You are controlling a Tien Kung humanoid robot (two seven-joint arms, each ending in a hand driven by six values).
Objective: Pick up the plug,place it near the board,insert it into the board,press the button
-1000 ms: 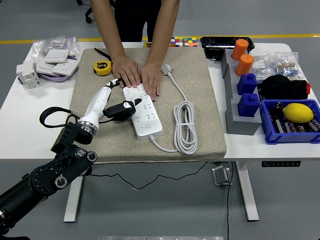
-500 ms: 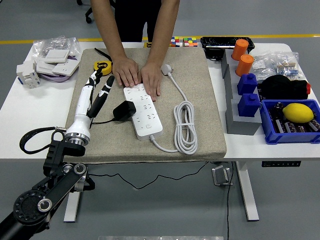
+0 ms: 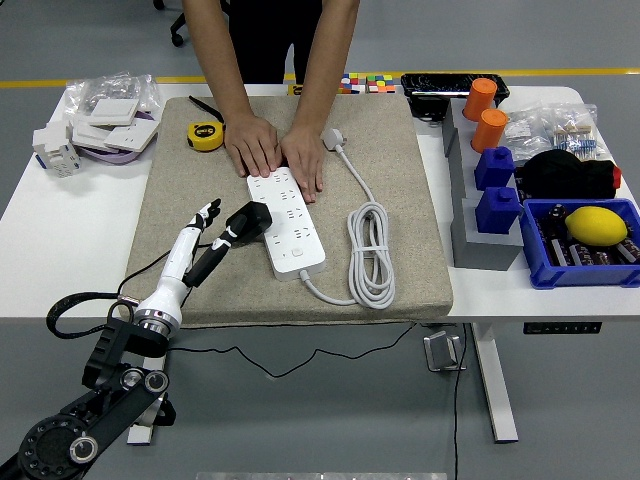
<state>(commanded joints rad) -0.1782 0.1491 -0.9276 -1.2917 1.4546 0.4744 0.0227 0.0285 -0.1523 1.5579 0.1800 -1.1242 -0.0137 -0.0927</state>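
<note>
Beige mat: left robot hand open (holding nothing) beside black plug in board.

One power strip, one black plug and one tape measure lie on the mat. Near the tabletop's right edge: two orange cylinders, two blue blocks, one lemon. Two person's hands press the strip.

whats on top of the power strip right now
A person's two hands press flat on the power strip far end, leaving those sockets in view. The black plug sits at its left edge.
</note>
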